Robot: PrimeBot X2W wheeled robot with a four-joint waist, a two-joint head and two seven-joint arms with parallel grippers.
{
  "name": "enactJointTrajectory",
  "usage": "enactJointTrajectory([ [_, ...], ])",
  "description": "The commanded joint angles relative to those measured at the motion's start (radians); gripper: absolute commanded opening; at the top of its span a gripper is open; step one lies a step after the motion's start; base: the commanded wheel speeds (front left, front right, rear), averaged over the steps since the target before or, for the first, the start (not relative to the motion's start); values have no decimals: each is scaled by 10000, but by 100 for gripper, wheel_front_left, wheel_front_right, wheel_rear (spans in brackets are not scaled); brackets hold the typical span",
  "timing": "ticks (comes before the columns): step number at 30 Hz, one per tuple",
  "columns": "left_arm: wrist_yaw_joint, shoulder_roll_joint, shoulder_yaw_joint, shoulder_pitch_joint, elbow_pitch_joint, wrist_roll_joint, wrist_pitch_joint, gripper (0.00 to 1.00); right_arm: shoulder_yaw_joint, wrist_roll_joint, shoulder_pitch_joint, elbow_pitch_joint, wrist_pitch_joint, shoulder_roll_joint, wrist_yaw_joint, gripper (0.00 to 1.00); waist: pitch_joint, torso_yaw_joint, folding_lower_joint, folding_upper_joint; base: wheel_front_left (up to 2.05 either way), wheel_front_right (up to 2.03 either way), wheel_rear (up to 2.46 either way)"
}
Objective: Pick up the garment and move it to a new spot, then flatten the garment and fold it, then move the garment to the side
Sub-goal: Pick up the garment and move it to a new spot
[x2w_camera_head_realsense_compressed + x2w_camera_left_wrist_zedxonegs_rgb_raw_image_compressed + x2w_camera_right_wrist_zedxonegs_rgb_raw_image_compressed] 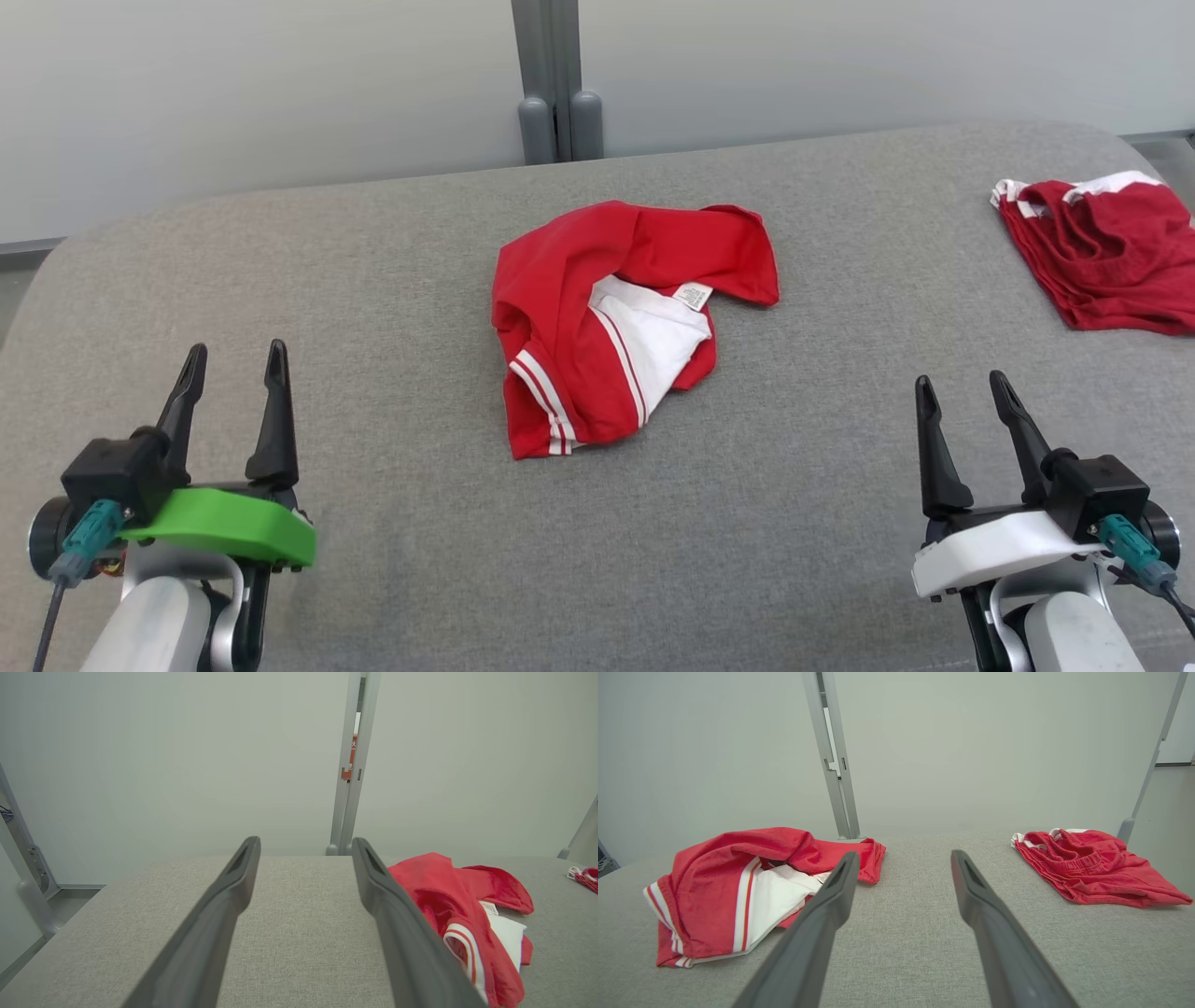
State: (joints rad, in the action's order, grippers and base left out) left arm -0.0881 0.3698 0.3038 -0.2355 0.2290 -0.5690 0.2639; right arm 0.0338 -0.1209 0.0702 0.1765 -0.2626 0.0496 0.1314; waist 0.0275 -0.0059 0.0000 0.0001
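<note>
A crumpled red garment (607,327) with white panels and white stripes lies in the middle of the grey padded table (392,280); a white label shows on it. The left wrist view has the garment (448,896) to the right of my fingers, and the right wrist view has the garment (738,891) to their left. My left gripper (235,367) stands open at the near left, well clear of the cloth. At the near right my right gripper (962,392) is open too, with nothing between its fingers.
A second red garment (1102,252) with white trim lies bunched at the table's far right edge, also seen as a red pile (1092,872) in the right wrist view. A grey post (555,84) rises against the pale wall behind the table.
</note>
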Motion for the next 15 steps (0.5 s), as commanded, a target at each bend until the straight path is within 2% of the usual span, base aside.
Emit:
enactJointTrajectory([
  [1, 52, 3, -189, 340, -101, 116, 2, 100, -5, 8, -107, -10, -29, 17, -16, 100, -186, 226, 0, -1, 0, 0, 0],
  [15, 573, -494, -1860, 2058, -980, 1084, 3, 100, -98, -83, -316, -28, -29, 18, -16, 100, -351, 731, 0, -1, 0, 0, 0],
])
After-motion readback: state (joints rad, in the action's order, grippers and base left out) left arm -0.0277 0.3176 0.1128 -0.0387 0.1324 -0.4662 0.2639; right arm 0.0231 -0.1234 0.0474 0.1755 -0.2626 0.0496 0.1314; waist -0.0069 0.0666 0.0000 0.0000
